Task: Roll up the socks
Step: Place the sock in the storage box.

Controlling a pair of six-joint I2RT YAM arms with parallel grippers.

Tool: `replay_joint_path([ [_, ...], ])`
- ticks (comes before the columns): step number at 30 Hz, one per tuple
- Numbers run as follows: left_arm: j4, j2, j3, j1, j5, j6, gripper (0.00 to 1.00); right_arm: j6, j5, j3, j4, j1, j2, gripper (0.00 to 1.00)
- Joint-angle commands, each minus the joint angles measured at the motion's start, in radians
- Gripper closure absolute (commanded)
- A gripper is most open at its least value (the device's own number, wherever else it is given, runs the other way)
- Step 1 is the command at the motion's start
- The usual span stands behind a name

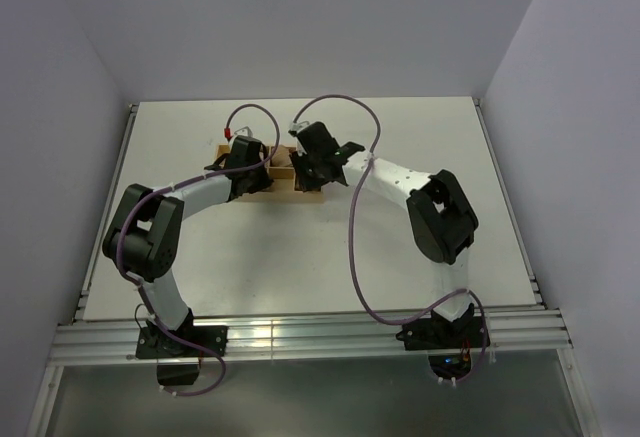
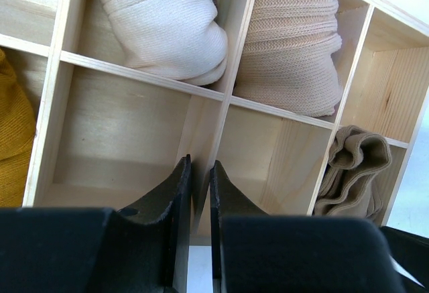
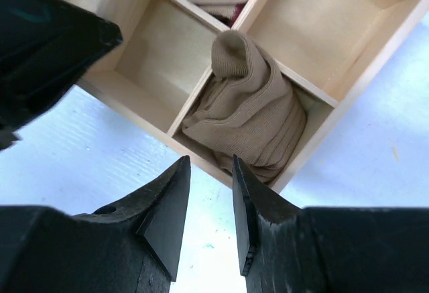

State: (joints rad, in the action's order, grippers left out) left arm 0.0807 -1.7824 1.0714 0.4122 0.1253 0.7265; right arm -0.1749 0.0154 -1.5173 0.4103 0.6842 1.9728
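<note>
Table edges: we see a white tabletop [image 1: 300, 257] with grey walls on its left, far and right sides, and a ribbed metal rail [image 1: 310, 337] along its near edge.
Box position: a pale wooden box of square compartments [image 1: 282, 193] lies toward the far middle of the table. White surface runs from it to the arm bases.
Room to move: both wrists crowd the box from above, close to each other. In the right wrist view the box's corner wall [image 3: 134, 113] has open table just outside it.
Left gripper [image 2: 200, 192]: its black fingers stand almost together with a thin slit between them, and they grip a divider between two compartments with bare wood floors.
Right gripper [image 3: 209, 206]: its jaws are moderately apart and hold nothing. It is poised above the box's outer wall, just beside the corner compartment.
Socks, counted: we count two. The bunched olive-brown fabric sock [image 3: 248, 115] fills the corner compartment. The mustard-orange fabric sock [image 2: 12, 139] sits in the compartment at the left edge of the left wrist view.
Other bundles, counted: we count two in the far row, a cream ribbed roll [image 2: 161, 25] and a pinkish-beige knitted roll [image 2: 295, 38] in neighbouring compartments.
</note>
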Motion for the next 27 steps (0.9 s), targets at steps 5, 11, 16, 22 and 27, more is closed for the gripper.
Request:
replay_joint_path([
  [5,-0.009,0.011,0.019,-0.006,0.011,0.031,1.00,-0.015,0.003,-0.009,-0.077,-0.054,-0.060,0.61],
  [11,-0.010,0.011,0.015,-0.006,0.008,0.031,1.00,-0.035,-0.009,-0.009,-0.177,-0.077,-0.042,0.61],
  [16,-0.012,0.011,0.013,-0.006,0.008,0.030,1.00,-0.067,0.044,0.003,-0.291,-0.095,-0.029,0.60],
  [22,-0.010,0.011,0.013,-0.006,0.010,0.030,1.00,-0.048,0.138,-0.075,-0.269,-0.095,0.058,0.60],
  [27,-0.012,0.012,0.012,-0.006,0.011,0.031,1.00,-0.040,0.170,-0.083,-0.265,-0.097,0.086,0.60],
])
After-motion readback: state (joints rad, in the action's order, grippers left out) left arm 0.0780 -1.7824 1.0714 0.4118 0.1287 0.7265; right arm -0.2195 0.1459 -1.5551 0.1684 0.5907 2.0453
